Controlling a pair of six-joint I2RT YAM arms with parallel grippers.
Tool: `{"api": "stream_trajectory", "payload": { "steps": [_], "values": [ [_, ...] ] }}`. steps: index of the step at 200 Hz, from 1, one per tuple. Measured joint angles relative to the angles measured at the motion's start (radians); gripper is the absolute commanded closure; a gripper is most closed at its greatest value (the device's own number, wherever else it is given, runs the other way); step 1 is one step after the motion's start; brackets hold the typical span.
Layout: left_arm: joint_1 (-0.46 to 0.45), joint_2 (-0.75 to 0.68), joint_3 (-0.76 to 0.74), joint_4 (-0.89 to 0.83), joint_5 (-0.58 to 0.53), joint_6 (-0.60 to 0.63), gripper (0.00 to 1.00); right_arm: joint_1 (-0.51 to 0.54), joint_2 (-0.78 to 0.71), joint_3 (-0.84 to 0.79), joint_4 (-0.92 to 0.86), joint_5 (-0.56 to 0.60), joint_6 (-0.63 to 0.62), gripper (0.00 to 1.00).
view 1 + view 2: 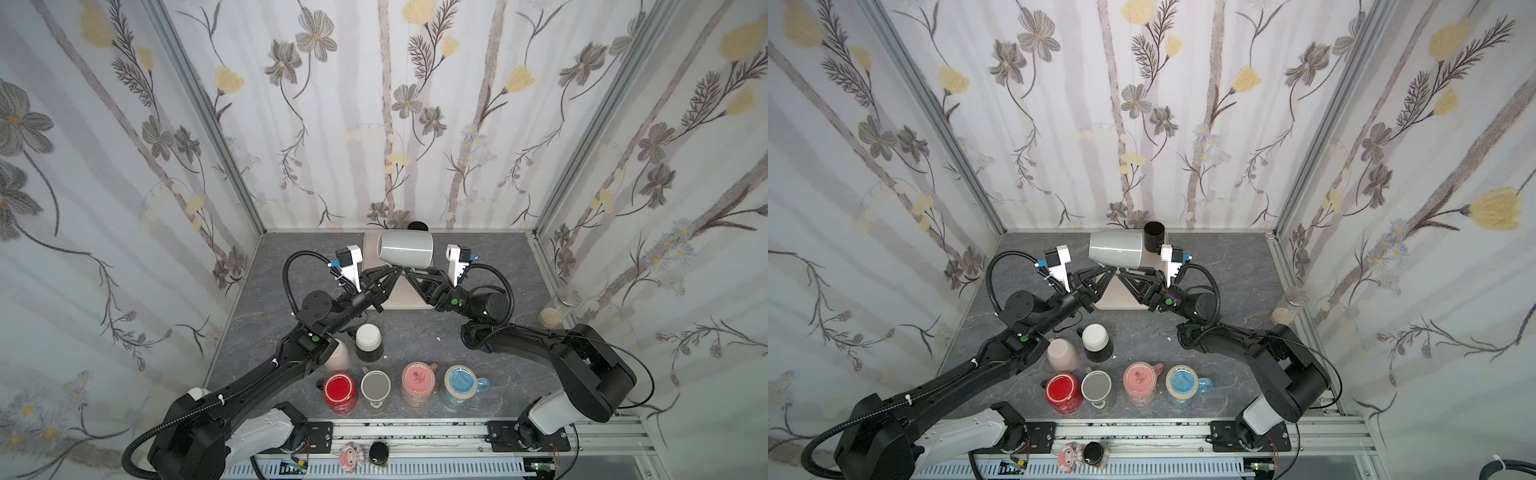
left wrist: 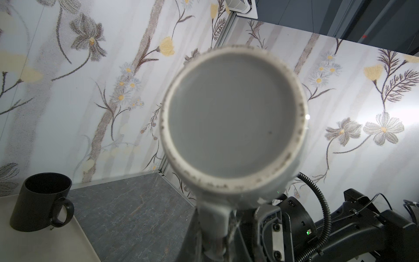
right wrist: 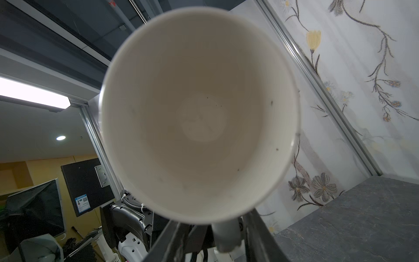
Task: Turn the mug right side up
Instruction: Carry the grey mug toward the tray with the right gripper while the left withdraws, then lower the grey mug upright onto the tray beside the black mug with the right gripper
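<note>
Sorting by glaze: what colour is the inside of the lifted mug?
Plain off-white inside the grey mug; clearest in the right wrist view.

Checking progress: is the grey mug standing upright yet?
No, the grey mug lies on its side in the air.

Left arm and right arm, both mounted on the rail. Links are matt black with rounded joint housings. The segment nearest the rail wears a white shell. Black base plates, fixed with screws, sit on the rail. A green dot marks one joint of each arm. Farthest from the rail are the left claw and right claw, with black, triangular, trussed fingers. Beside each is a white camera housing with a blue connector, fed by a black corrugated hose. White cable ties bind the left arm's hose.
</note>
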Motion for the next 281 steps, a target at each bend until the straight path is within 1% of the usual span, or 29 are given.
{"api": "stream_trajectory", "payload": {
  "steps": [4, 5, 14, 24, 29, 42, 49, 54, 63, 75, 101, 113, 122, 132, 153, 157, 158, 163, 180, 203, 245, 259, 281],
  "values": [
    [0.0, 0.0, 0.0, 0.003, 0.002, -0.005, 1.0, 0.0, 0.001, 0.002, -0.003, 0.005, 0.003, 0.86],
    [0.0, 0.001, 0.0, 0.005, 0.002, -0.007, 1.0, 0.0, 0.001, 0.002, -0.003, 0.006, 0.004, 0.88],
    [0.0, 0.002, 0.0, 0.013, 0.005, -0.02, 1.0, 0.0, 0.004, 0.002, -0.001, 0.006, 0.001, 1.0],
    [0.0, 0.003, 0.0, 0.015, -0.001, -0.034, 0.99, 0.0, 0.004, 0.001, -0.006, 0.014, 0.011, 1.0],
    [0.0, 0.004, 0.0, 0.014, -0.002, -0.041, 0.87, 0.0, 0.004, 0.0, -0.008, 0.018, 0.014, 1.0],
    [-0.001, 0.006, 0.001, 0.006, -0.011, -0.05, 0.48, 0.0, -0.001, -0.007, -0.014, 0.028, 0.015, 1.0],
    [-0.002, 0.006, 0.002, 0.001, -0.019, -0.044, 0.31, -0.001, -0.012, -0.013, -0.026, 0.033, 0.02, 1.0],
    [-0.001, 0.006, 0.002, -0.001, -0.031, -0.042, 0.22, -0.003, -0.022, -0.018, -0.039, 0.039, 0.023, 1.0],
    [-0.001, 0.005, 0.002, -0.003, -0.056, -0.043, 0.11, -0.009, -0.042, -0.023, -0.066, 0.05, 0.023, 1.0],
    [-0.001, 0.002, -0.003, -0.014, -0.088, -0.045, 0.01, -0.024, -0.075, -0.032, -0.101, 0.079, 0.022, 1.0],
    [-0.001, -0.018, -0.02, -0.057, -0.151, -0.057, 0.0, -0.077, -0.147, -0.051, -0.214, 0.129, 0.005, 1.0],
    [-0.001, -0.041, -0.037, -0.076, -0.183, -0.056, 0.0, -0.105, -0.187, -0.047, -0.32, 0.154, -0.025, 1.0],
    [-0.001, -0.062, -0.053, -0.085, -0.209, -0.056, 0.0, -0.125, -0.214, -0.024, -0.435, 0.175, -0.063, 1.0],
    [-0.001, -0.086, -0.071, -0.093, -0.237, -0.056, 0.0, -0.145, -0.237, 0.044, -0.626, 0.215, -0.125, 1.0],
    [-0.001, -0.126, -0.093, -0.129, -0.283, -0.056, 0.0, -0.168, -0.222, 0.2, -0.96, 0.31, -0.269, 1.0],
    [-0.001, -0.132, -0.095, -0.139, -0.29, -0.055, 0.0, -0.172, -0.215, 0.221, -0.998, 0.321, -0.288, 1.0],
    [-0.001, -0.134, -0.096, -0.144, -0.293, -0.055, 0.0, -0.177, -0.204, 0.239, -1.032, 0.326, -0.304, 1.0],
    [-0.001, -0.141, -0.098, -0.156, -0.301, -0.054, 0.0, -0.182, -0.19, 0.264, -1.078, 0.336, -0.332, 1.0],
    [-0.001, -0.168, -0.106, -0.196, -0.331, -0.048, 0.0, -0.204, -0.109, 0.369, -1.323, 0.383, -0.441, 1.0],
    [-0.001, -0.216, -0.147, -0.228, -0.363, -0.044, 0.0, -0.211, 0.018, 0.491, -1.577, 0.479, -0.57, 1.0],
    [0.0, -0.297, -0.196, -0.266, -0.401, -0.04, 0.0, -0.202, 0.266, 0.718, -1.86, 0.59, -0.733, 1.0],
    [0.0, -0.317, -0.203, -0.269, -0.413, -0.037, 0.0, -0.192, 0.338, 0.786, -1.919, 0.635, -0.775, 1.0],
    [0.0, -0.336, -0.21, -0.28, -0.425, -0.023, 0.0, -0.18, 0.409, 0.86, -1.991, 0.685, -0.821, 1.0]
  ]
}}
